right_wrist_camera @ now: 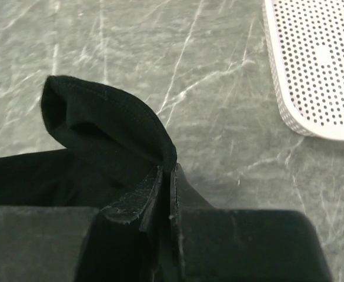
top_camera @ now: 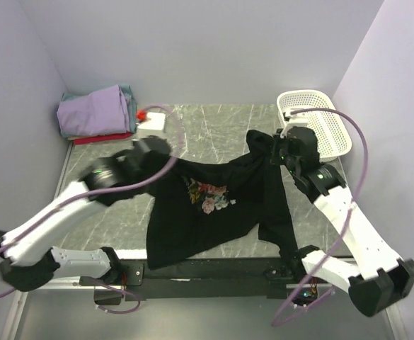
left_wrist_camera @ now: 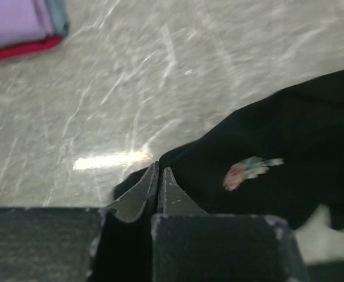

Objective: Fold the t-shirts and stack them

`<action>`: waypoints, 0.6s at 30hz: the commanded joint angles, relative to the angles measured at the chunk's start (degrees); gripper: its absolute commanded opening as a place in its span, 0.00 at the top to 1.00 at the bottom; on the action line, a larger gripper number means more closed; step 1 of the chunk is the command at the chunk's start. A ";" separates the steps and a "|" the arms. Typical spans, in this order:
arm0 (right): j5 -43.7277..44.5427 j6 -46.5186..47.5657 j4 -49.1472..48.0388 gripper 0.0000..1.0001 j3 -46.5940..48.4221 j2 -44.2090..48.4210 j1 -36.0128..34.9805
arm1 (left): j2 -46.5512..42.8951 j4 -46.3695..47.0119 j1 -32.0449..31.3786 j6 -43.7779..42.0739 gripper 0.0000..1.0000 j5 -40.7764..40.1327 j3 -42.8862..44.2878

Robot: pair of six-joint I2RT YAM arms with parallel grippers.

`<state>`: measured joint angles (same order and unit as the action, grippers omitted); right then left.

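A black t-shirt (top_camera: 214, 212) with a rose print (top_camera: 208, 195) hangs stretched between my two grippers, its lower part spread on the marble table and its hem draping over the front edge. My left gripper (top_camera: 157, 152) is shut on the shirt's left upper edge; in the left wrist view the jaws (left_wrist_camera: 159, 170) meet on black cloth (left_wrist_camera: 289, 135), with the print (left_wrist_camera: 248, 170) beside them. My right gripper (top_camera: 277, 150) is shut on the right upper edge, where a sleeve (right_wrist_camera: 101, 129) loops up from the closed tips (right_wrist_camera: 170, 170). Folded lavender, teal and red t-shirts (top_camera: 97, 113) are stacked at the back left.
A white mesh basket (top_camera: 316, 120) stands at the back right, close to my right gripper, and its wall (right_wrist_camera: 319, 64) shows in the right wrist view. A small red and white part of my left wrist shows next to the folded stack (left_wrist_camera: 16, 23). Walls close in the back and sides.
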<state>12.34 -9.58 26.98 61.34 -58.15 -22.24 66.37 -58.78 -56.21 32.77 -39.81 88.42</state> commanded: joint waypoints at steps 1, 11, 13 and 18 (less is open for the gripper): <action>6.46 0.53 -13.44 0.98 -0.17 -4.15 0.71 | 2.44 17.86 8.64 -5.60 0.99 0.70 -10.80; 6.47 -1.23 -18.19 1.00 8.60 -26.80 6.76 | 18.07 38.73 30.69 -16.94 0.99 9.29 -10.05; 4.72 -1.49 -17.67 1.00 11.68 -30.77 8.69 | 24.75 39.18 31.77 -19.58 0.99 10.45 -7.23; 2.70 -2.63 -18.19 1.00 21.17 -43.78 12.21 | 39.93 41.73 34.49 -24.94 0.99 13.10 2.44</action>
<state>15.77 -10.63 12.88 74.91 -96.33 -12.80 97.97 -22.68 -23.00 14.13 -30.26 84.16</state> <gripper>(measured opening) 0.103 0.016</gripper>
